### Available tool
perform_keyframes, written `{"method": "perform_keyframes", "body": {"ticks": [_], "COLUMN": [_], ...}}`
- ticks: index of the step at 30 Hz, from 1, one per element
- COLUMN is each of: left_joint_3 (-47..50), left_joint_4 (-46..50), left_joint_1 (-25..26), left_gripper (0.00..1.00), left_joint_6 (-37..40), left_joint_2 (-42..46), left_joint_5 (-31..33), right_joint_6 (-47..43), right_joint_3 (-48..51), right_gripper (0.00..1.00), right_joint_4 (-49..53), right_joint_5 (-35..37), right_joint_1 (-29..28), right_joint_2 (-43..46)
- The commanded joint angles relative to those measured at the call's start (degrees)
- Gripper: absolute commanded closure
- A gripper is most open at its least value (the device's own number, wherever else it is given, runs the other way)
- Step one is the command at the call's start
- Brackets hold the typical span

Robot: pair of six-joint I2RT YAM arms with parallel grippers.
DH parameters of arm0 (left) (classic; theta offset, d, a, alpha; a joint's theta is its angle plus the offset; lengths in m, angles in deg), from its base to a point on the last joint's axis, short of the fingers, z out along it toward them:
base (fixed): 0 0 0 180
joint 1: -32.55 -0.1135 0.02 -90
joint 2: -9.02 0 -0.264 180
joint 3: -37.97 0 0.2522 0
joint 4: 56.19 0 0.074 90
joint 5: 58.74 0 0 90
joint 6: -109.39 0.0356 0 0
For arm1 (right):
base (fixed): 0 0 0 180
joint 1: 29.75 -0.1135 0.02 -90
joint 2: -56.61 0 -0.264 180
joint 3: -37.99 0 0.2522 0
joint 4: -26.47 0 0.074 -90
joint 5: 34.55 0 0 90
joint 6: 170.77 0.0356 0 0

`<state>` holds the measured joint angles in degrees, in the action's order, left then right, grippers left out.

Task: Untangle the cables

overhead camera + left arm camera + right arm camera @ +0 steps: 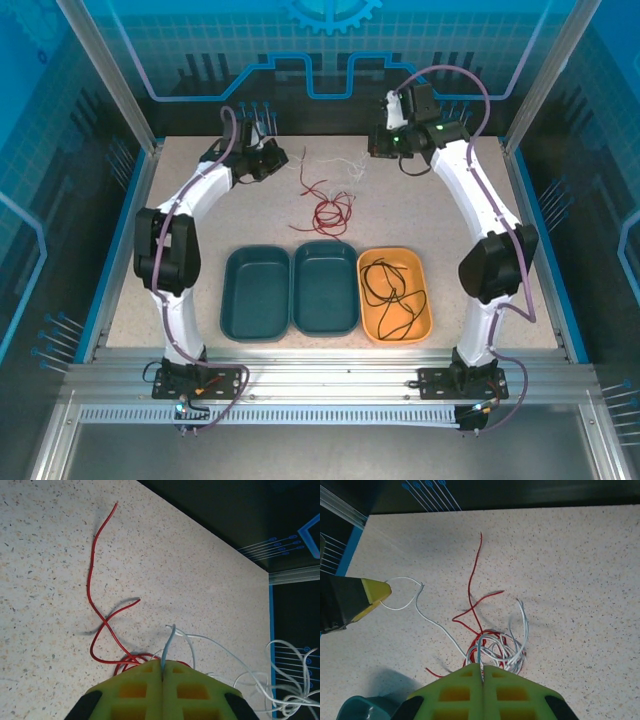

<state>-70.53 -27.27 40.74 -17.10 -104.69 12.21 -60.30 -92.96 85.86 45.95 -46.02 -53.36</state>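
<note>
A red cable (326,207) lies coiled on the table behind the trays, with a white cable (343,170) tangled over it. A black cable (392,293) sits in the orange tray (424,322). My left gripper (278,160) (163,664) is shut on a white strand (172,639) that sticks up between its yellow-green fingers; the red cable (92,582) trails away to its left. My right gripper (377,148) (482,668) is shut on another white strand, just above the red and white tangle (502,647). The left gripper's fingertip (374,592) appears at the left of the right wrist view, with a white loop at it.
Two dark teal trays (255,295) (325,290) stand side by side left of the orange tray, in front of the tangle; a corner of one teal tray (357,709) is in the right wrist view. The table's back edge and the dark wall (240,525) are close behind both grippers.
</note>
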Motion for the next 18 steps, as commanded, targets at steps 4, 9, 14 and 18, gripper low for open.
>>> {"method": "perform_keyframes", "body": {"ticks": [4,9,14,18], "left_joint_3": [4.3,4.3,1.3,-3.7], "left_joint_4": [-1.8,-1.2,1.4,5.8], "left_joint_1": [-1.4,-1.4,-0.2,2.5], "left_gripper": [1.00,1.00,1.00,1.00], "left_joint_6": [0.8,1.9,4.3,6.8], "left_joint_2": [6.3,9.1,10.7,9.9], "left_joint_5": [2.0,1.1,-1.1,-4.9], "right_joint_6": [-0.7,0.1,1.7,2.4], "right_joint_3": [4.4,12.1,21.8,27.1], "right_gripper": [0.90,0.87,0.72,0.61], "right_joint_4": [-1.5,-3.0,-6.8,-10.2], "right_joint_5": [1.5,2.1,3.3,2.1], "right_joint_1": [0.3,0.2,0.2,-0.2], "right_joint_2": [5.3,5.4,6.4,7.3]}}
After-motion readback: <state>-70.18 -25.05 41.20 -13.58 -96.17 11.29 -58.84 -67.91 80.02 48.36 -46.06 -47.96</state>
